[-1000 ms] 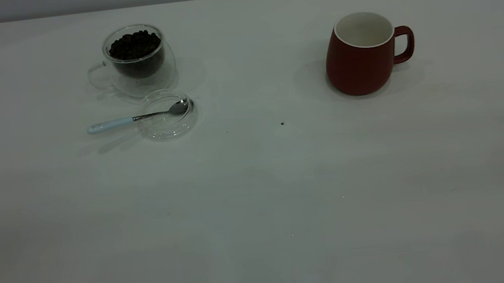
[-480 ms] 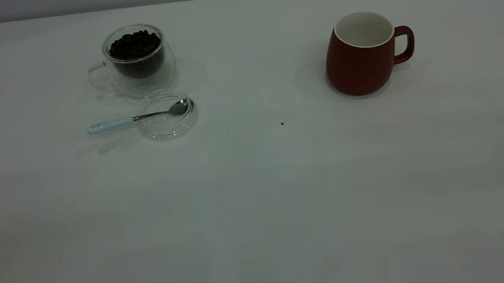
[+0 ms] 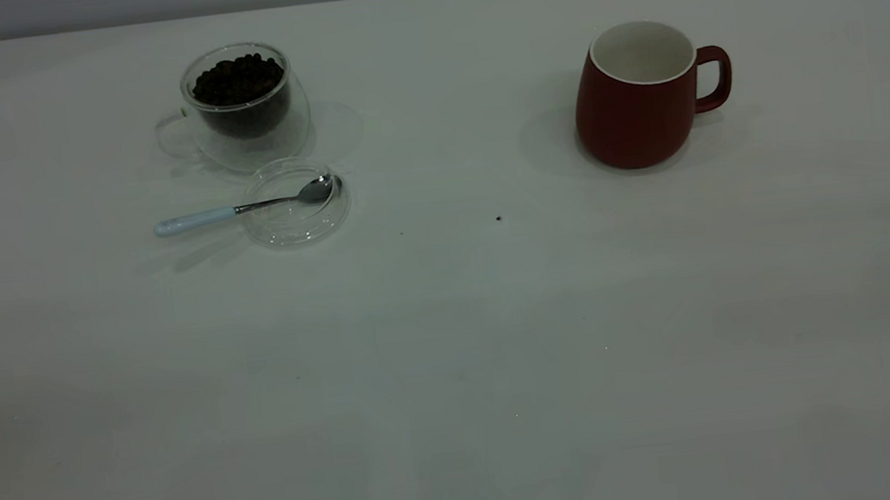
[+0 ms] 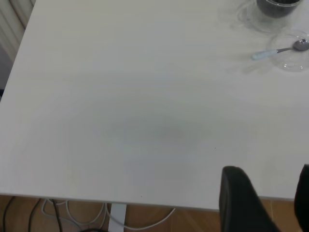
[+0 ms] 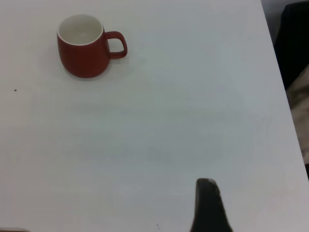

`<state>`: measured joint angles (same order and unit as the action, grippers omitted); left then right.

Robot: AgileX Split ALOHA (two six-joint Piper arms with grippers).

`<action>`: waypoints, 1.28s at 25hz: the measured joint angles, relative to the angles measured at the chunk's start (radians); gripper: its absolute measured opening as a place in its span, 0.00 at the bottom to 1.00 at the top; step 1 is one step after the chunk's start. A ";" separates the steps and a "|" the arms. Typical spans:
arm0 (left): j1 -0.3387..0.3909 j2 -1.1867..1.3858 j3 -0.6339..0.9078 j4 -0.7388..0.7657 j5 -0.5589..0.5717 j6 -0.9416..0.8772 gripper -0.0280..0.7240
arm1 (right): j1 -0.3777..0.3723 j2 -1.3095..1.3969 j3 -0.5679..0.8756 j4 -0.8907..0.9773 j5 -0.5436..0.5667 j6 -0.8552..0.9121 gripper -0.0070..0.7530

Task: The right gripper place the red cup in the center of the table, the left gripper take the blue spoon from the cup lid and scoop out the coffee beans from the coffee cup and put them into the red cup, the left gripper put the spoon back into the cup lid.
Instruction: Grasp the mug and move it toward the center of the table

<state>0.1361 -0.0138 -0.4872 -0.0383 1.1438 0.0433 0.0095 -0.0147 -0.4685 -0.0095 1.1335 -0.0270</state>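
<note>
The red cup (image 3: 632, 113) stands upright and empty on the table (image 3: 454, 347) at the far right, handle turned right; the right wrist view shows the red cup (image 5: 84, 53) far off. At the far left the clear coffee cup (image 3: 248, 114) holds coffee beans (image 3: 237, 78). Just in front lies the cup lid (image 3: 293, 236), with the blue spoon (image 3: 197, 220) resting across it, bowl in the lid, handle pointing left. Neither arm shows in the exterior view. My left gripper (image 4: 270, 169) hangs open over the table's near edge, far from the spoon (image 4: 270, 52). My right gripper (image 5: 244, 212) shows one finger (image 5: 206, 198) with nothing against it.
A small dark speck (image 3: 498, 218) lies on the table between the two cups. Cables (image 4: 72, 212) and a wooden floor show under the table's edge in the left wrist view. A dark object (image 5: 294, 43) stands beyond the table's side edge.
</note>
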 joint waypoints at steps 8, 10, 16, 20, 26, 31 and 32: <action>0.000 0.000 0.000 0.000 0.000 -0.001 0.49 | 0.000 0.000 0.000 -0.033 0.000 0.001 0.70; 0.000 0.000 0.000 0.000 0.000 -0.001 0.49 | 0.000 0.000 0.000 -0.033 0.000 0.001 0.69; 0.000 0.000 0.000 0.000 0.000 -0.001 0.49 | 0.000 0.166 0.000 0.009 -0.007 -0.062 0.69; 0.000 0.000 0.000 0.000 0.000 -0.001 0.49 | 0.000 0.351 0.000 0.050 -0.020 -0.130 0.69; 0.000 0.000 0.000 0.000 0.000 -0.001 0.49 | 0.000 0.577 -0.020 0.239 -0.255 -0.261 0.69; 0.000 0.000 0.000 0.000 0.000 -0.001 0.49 | 0.000 0.840 -0.020 0.422 -0.476 -0.465 0.69; 0.000 0.000 0.000 0.000 0.000 -0.001 0.49 | 0.000 0.888 -0.020 0.456 -0.519 -0.518 0.70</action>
<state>0.1361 -0.0138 -0.4872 -0.0383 1.1438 0.0424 0.0095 0.8736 -0.4883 0.4469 0.6141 -0.5450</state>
